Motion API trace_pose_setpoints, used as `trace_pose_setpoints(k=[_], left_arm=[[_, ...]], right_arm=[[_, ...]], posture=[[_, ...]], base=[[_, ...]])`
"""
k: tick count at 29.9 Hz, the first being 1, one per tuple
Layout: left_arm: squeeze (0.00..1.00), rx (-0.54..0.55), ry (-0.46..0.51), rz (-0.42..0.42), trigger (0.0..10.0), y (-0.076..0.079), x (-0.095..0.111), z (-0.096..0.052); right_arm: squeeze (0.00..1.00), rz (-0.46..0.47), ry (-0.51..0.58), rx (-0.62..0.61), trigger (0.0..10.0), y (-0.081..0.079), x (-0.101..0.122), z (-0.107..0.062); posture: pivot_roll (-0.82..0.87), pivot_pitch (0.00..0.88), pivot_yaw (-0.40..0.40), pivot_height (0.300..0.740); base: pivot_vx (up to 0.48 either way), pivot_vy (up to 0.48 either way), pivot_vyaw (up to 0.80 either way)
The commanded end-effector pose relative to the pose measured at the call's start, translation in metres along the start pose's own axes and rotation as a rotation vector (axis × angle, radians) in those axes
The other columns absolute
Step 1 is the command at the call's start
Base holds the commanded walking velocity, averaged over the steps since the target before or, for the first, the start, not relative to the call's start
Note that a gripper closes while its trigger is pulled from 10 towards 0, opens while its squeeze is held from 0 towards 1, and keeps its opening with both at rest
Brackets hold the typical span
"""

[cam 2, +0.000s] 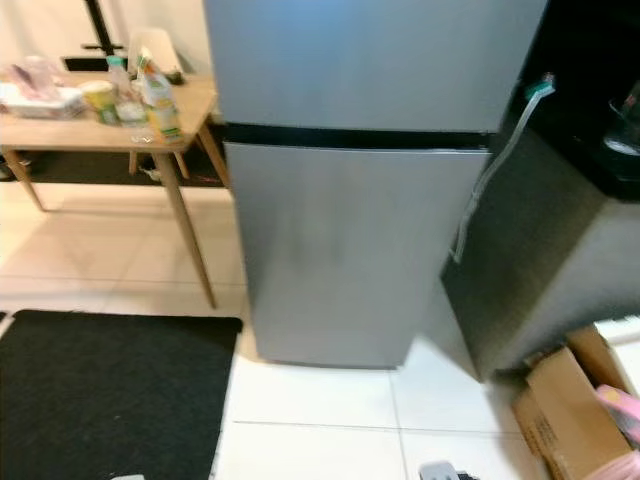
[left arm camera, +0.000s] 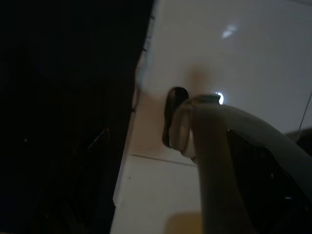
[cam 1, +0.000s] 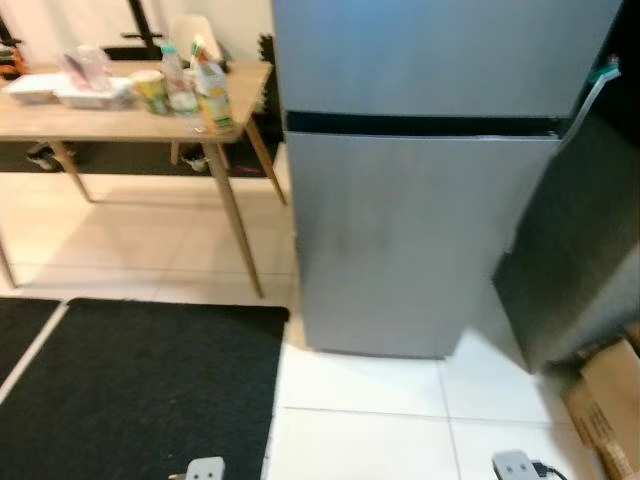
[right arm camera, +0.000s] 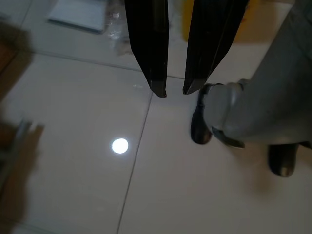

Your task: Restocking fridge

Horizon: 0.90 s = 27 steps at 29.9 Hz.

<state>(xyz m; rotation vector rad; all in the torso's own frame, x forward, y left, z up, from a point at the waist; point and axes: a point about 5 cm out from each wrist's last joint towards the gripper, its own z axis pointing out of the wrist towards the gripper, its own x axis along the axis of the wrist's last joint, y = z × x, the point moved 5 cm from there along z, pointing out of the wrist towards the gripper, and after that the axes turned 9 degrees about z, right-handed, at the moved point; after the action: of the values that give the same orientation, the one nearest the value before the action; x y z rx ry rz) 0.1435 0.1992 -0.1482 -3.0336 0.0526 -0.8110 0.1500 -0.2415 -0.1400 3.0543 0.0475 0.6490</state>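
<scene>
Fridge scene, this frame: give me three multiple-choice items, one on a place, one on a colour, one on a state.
1. Where do the groceries stand?
A. on the wooden table
B. on the mat
C. on top of the fridge

2. What colour is the mat?
A. red
B. black
C. white

3. What state are the fridge doors in?
A. both shut
B. lower one open
C. both open

Answers:
1. A: the groceries sit on the table, to the left of the fridge.
2. B: the mat on the tiled floor is black.
3. A: both door fronts lie flush, with no view of the inside.

The right gripper hangs over the floor, fingers slightly apart and holding nothing.
</scene>
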Motion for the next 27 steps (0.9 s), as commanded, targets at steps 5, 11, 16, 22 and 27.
trace_pose_setpoints(k=[5,11,16,22,27], left_arm=[[0.0,-0.007,-0.019,0.011,10.0,0.0032,-0.0063,-0.0008],[0.0,-0.009,-0.018,0.012,10.0,0.0036,-0.0058,-0.0007],[0.0,-0.008,-0.016,0.011,10.0,0.0036,-0.0054,-0.0006],[0.0,-0.018,-0.018,0.012,10.0,0.005,-0.006,-0.0006],[0.0,-0.021,-0.02,0.012,10.0,0.0055,-0.0071,-0.0009]], right_arm=[[0.0,-0.056,-0.028,0.016,10.0,-0.0046,-0.0075,0.0002],[0.0,-0.082,-0.03,0.024,10.0,-0.0068,-0.0071,0.0005],[0.0,-0.095,-0.029,0.022,10.0,-0.0073,-0.0065,0.0008],[0.0,-0.107,-0.026,0.013,10.0,-0.0066,-0.0061,0.0008],[0.0,-0.125,-0.027,0.013,10.0,-0.0066,-0.0062,0.0008]], posture=[[-0.06,0.0,-0.033,0.74],[-0.06,0.0,-0.031,0.74],[-0.06,0.0,-0.031,0.74],[-0.06,0.0,-0.031,0.74],[-0.06,0.0,-0.03,0.74]], base=[[0.0,0.0,0.78],[0.0,0.0,0.78],[0.0,0.0,0.78],[0.0,0.0,0.77],[0.0,0.0,0.76]])
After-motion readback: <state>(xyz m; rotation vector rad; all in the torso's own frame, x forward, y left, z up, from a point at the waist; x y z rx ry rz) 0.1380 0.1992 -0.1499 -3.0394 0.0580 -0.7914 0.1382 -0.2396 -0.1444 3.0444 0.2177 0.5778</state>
